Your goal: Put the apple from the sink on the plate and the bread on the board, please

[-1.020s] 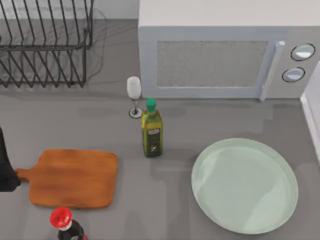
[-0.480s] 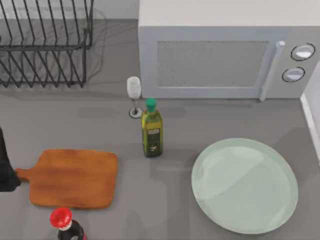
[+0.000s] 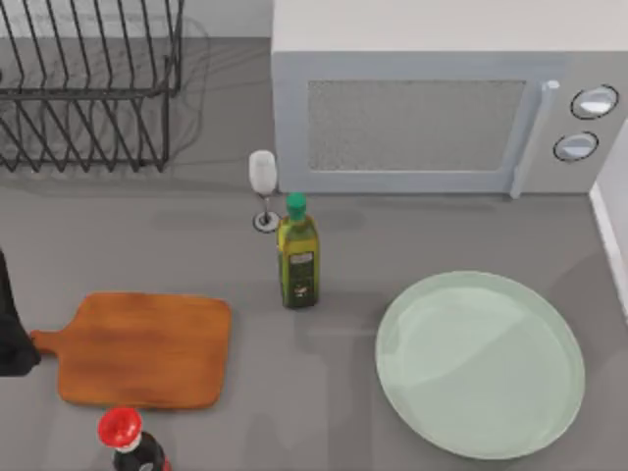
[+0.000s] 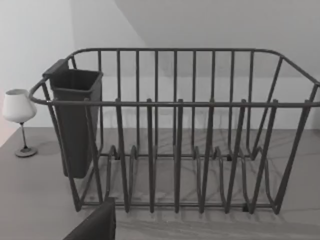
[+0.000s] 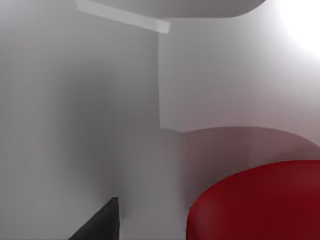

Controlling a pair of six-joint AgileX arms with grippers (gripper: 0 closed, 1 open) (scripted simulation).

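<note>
1. Right wrist view: the apple point(image 5: 260, 202) fills the lower right of the frame, glossy red, very close to the camera, inside a pale basin whose walls point(image 5: 100, 125) curve round it. That basin reads as the sink.
2. A dark wedge, one finger point(image 5: 100, 225) of the right gripper, enters at the lower left, apart from the apple. Whether the jaws stand spread or closed cannot be told.
3. Step in hand, by judgement: reaching for the apple in the sink. To do it well, centre the jaws over the fruit's widest part, spread them wide before closing, and lift clear of the basin wall.
4. Top view: the plate point(image 3: 549, 432) lies bare at lower right; the board point(image 3: 147, 348) lies bare at lower left, handle toward the left edge. Neither task thing is placed yet.
5. The left arm point(image 3: 10, 334) shows as a dark shape at the left edge, beside the board's handle; its grip state cannot be told.
6. Left wrist view: a rack point(image 4: 175, 150) across the frame, a glass point(image 4: 19, 107) at far left.
7. Hard to make out: the apple is cut off by the frame edges; the bread cannot be located.
</note>
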